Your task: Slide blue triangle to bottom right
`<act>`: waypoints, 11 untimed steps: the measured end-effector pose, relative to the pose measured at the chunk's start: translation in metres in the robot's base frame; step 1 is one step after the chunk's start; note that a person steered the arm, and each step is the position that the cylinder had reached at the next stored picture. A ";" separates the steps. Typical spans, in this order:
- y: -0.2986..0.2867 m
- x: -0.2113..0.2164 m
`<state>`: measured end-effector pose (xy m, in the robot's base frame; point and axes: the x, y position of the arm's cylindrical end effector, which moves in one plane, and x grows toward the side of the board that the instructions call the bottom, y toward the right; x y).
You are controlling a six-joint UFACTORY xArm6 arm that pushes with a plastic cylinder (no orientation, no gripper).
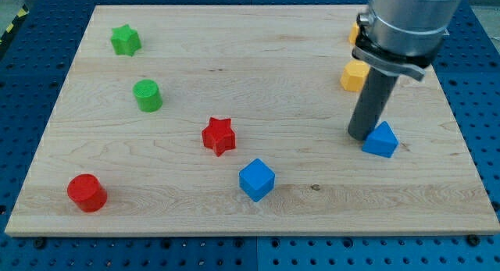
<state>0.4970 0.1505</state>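
My tip (360, 136) touches the blue triangle (381, 140) on its left side, mid-push. My end effector is a pusher, so nothing is grasped. Next: push toward the tabletop's (234, 76) near right corner.

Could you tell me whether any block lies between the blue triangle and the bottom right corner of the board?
No visible block does. My tip sits against the blue triangle on its left side, and the board from there to the view's bottom right shows only bare wood.
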 end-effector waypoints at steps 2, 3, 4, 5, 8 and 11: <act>0.036 0.006; 0.038 0.006; 0.038 0.006; 0.045 0.014; 0.069 0.041; 0.089 0.056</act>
